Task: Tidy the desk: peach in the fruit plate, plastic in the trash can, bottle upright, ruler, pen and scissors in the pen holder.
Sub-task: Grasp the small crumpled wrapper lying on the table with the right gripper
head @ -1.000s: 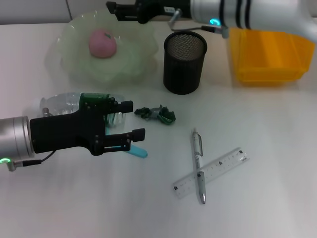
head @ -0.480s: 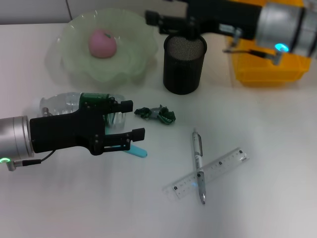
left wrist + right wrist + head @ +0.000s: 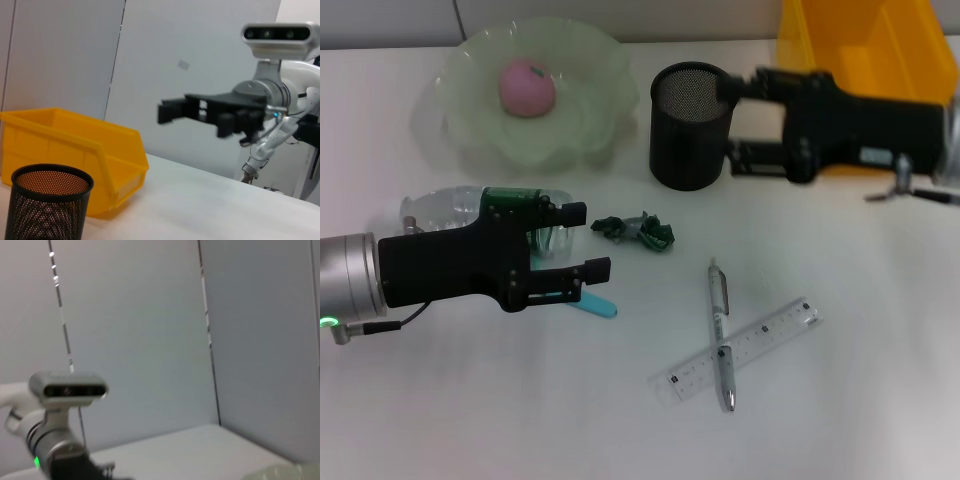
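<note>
Two grippers released: my left gripper [image 3: 588,240] beside the toppled bottle [image 3: 450,208], my right gripper [image 3: 738,120] beside the pen holder [image 3: 691,126]. I judge the bottle light, slippery; grasp mid-body.
</note>
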### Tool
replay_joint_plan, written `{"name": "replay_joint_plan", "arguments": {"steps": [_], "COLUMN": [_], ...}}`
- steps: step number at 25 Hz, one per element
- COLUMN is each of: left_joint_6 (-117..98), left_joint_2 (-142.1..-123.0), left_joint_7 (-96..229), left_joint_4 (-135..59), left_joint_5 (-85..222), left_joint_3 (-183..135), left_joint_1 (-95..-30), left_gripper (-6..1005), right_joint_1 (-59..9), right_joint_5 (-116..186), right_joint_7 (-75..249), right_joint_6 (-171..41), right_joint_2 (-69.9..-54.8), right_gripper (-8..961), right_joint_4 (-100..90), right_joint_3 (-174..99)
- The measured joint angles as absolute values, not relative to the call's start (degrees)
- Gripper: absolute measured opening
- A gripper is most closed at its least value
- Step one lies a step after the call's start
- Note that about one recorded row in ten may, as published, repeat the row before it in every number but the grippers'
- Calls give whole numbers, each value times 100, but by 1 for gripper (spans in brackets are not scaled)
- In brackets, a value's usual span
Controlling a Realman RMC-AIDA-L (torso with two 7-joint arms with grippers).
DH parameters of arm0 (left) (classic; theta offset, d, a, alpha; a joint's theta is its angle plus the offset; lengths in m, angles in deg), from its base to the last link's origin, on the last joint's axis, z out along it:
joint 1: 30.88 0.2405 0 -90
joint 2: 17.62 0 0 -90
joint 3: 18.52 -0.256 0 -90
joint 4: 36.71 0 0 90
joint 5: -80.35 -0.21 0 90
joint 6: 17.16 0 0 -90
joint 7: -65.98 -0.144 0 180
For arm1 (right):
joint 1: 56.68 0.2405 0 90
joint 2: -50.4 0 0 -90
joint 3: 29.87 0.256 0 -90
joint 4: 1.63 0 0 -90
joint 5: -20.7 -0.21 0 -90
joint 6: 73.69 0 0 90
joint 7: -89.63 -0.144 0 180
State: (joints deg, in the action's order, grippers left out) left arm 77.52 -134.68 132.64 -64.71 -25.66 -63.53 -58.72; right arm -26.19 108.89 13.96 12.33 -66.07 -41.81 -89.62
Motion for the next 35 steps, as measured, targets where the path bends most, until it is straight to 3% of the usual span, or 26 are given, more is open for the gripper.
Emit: {"name": "replay_joint_plan", "arguments": {"steps": [14,24,35], "left_joint_6": [7749,7680,7681], "left_joint_2": [-13438,-13425,-13425], "left_joint_7": [13304,13313,13314], "left_joint_4": [-6448,-6439,-6439], "left_joint_5": [-2607,-2609,-2608], "left_joint_3": [-6352,-6366,-6387], "left_joint_1": [-5815,-5749,-5723], "left_gripper": [753,752,751], "right_joint_1": [-2834,-2766,-2224], "right_joint_5": [12660,12983,13895], "right_joint_7": [1399,1393,-225], "right_joint_6": [1633,1446,1920], "right_joint_2": [-6496,-6522,-6491], "right_gripper": [752,751,750], "right_joint_4": [-4220,-4223,-5467], "right_joint_3": [-8196,-8251,-8269]}}
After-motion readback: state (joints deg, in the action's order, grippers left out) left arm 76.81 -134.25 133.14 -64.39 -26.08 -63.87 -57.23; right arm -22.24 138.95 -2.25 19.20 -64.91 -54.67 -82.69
